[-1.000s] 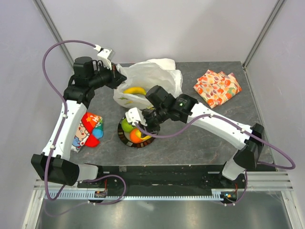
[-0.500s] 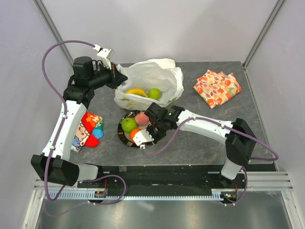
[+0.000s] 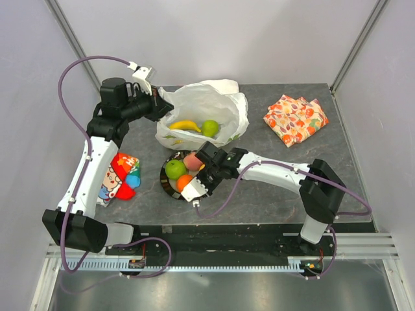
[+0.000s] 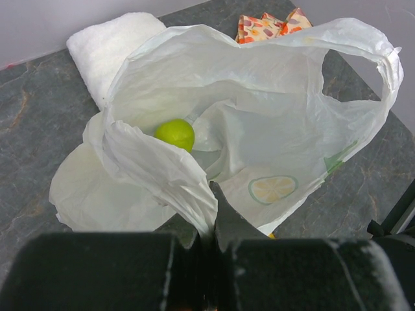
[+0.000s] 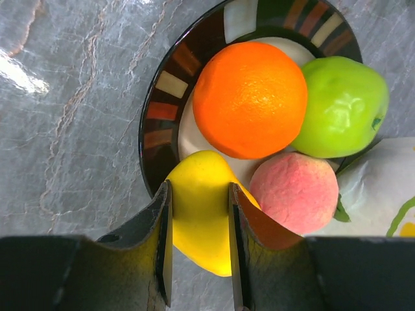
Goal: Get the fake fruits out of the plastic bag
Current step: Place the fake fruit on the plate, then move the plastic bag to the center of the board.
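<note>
Left fingers (image 4: 230, 227): clenched tight on the rim of the plastic bag (image 4: 272, 123), back left of the desk (image 5: 65, 129)
Right fingers (image 5: 155, 223): grasping a rounded yellow fruit (image 5: 198, 227), right at the plate (image 5: 165, 84) rim
Plate: orange (image 5: 249, 100), green apple (image 5: 343, 107) and pink fruit (image 5: 295, 191) in it, touching
Plastic bag: mouth gaping, banana (image 3: 185, 124) and green fruit (image 4: 175, 134) inside

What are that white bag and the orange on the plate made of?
The bag looks like thin white plastic film: it crinkles and light shows through. The orange seems moulded plastic, going by its even colour and soft sheen, but I can't be sure.
</note>
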### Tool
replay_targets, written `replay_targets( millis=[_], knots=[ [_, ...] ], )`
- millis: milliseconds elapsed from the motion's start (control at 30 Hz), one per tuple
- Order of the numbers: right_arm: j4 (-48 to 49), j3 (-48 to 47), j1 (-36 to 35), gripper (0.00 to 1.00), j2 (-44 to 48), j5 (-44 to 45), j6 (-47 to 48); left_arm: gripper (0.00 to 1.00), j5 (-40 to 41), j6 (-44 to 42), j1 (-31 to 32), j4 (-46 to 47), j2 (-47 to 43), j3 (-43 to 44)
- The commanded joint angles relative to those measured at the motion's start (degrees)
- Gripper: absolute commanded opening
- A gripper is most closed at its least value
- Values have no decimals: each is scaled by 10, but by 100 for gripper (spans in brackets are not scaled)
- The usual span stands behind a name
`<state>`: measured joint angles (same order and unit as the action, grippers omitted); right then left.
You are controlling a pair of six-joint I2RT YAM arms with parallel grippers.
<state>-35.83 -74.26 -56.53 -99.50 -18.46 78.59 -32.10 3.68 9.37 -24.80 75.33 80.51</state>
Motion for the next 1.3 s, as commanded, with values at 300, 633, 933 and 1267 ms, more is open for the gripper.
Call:
replay_targets(
  millis=[300,633,933,1267],
  knots=[
    [22,21,-4,58,6,13,37,2,-13,15,-2,24,-4,-6],
    [16,4,-3,68,71,33,-16,2,-31,28,-2,36,9,5],
    [1,-122,75,62,128,5,-147,2,-36,34,-1,22,9,-11],
    [89,-243,139,32,-51,70,-244,2,-25,-21,0,-15,-48,-87]
  ],
)
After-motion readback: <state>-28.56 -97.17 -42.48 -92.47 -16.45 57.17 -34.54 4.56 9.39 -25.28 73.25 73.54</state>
